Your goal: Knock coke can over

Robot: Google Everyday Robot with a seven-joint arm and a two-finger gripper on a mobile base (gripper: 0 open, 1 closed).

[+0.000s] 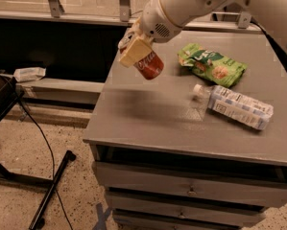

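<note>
The coke can, red with white script, is tilted hard, its top pointing up-left, over the back left part of the grey table. My gripper comes in from the upper right on a white arm and is shut on the can. One tan finger lies across the can's upper half and hides most of its top; the other finger is hidden behind the can. The can's lower end looks slightly above the tabletop.
A green snack bag lies right of the can. A clear plastic bottle with a white label lies on its side at the right. Drawers sit under the tabletop. A black stand and cable are on the floor at left.
</note>
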